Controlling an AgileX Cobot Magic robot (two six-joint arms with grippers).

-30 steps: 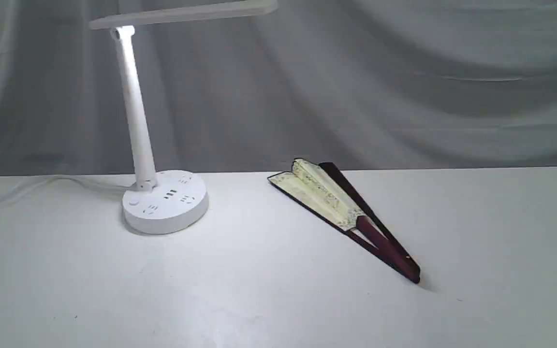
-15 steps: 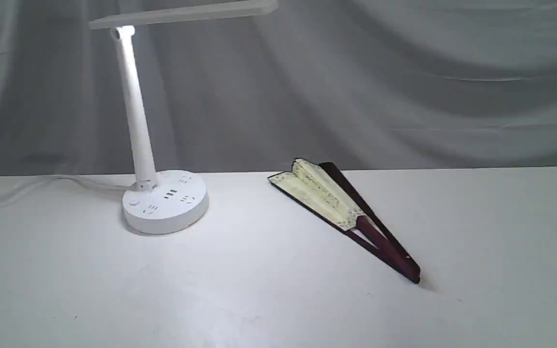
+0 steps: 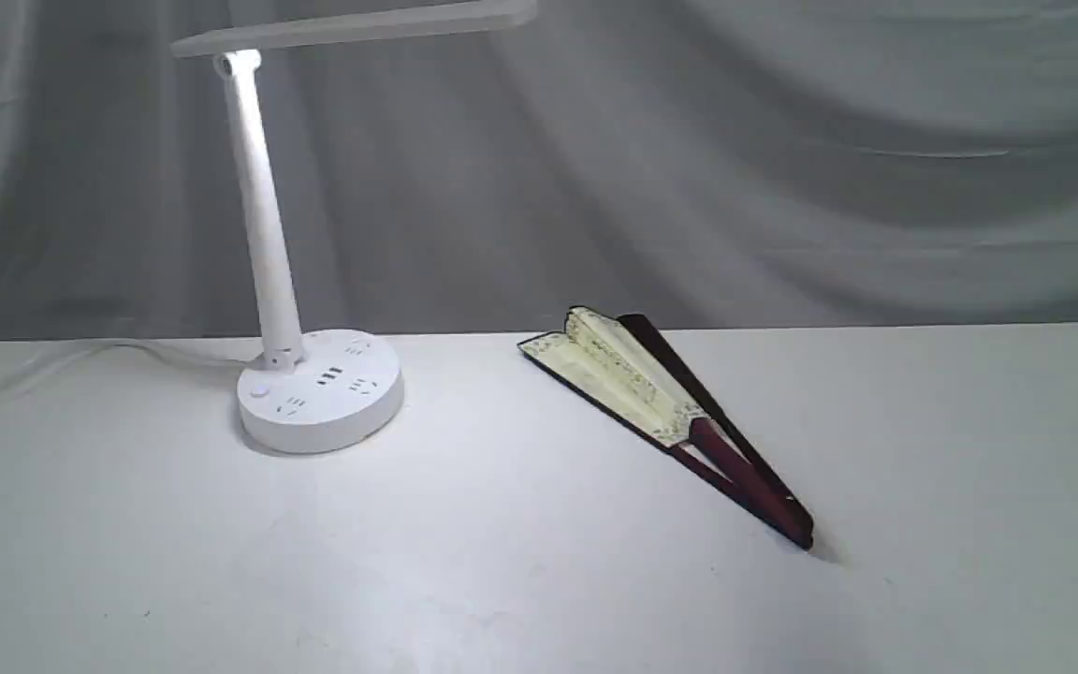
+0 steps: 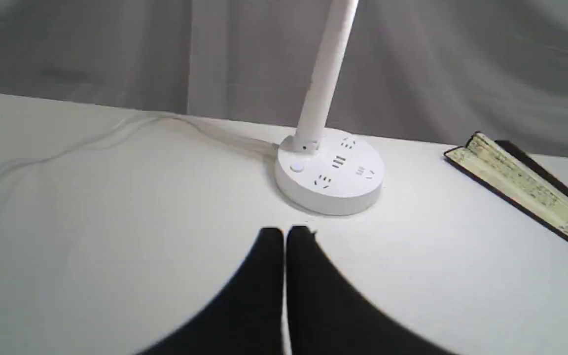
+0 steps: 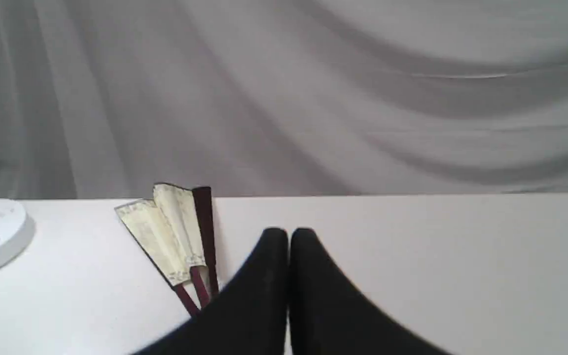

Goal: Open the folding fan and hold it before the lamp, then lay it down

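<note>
1. The folding fan (image 3: 661,398) lies flat on the white table (image 3: 502,580), right of the lamp (image 3: 263,234) & well apart from it. We see it only slightly spread, a narrow wedge: cream leaf end twd the back edge of the table, dark maroon ribs meeting at the end nearer the ext. camera.
2. The lamp stands upright at the left rear, stem leaning a bit, flat head (image 3: 352,26) stretching rightward near the top of the ext. view. Its round base (image 3: 319,393) rests on the table w/ socket holes on top. The light is on; a bright patch falls on the table in front of the base.
3. A white cord (image 3: 80,360) runs from the base along the table twd the left.
4. Grey cloth backdrop (image 3: 782,168) hangs behind the table.
5. Left gripper (image 4: 284,231): jaws closed, nothing between them, tips pointing twd the lamp base, apart from it.
6. Right gripper (image 5: 289,231): jaws closed, nothing held. In its wrist view the black fingers hide the fan's rib end; the leaf shows beside them.
7. We see neither arm in the ext. view, & nothing lies between fan & lamp.
</note>
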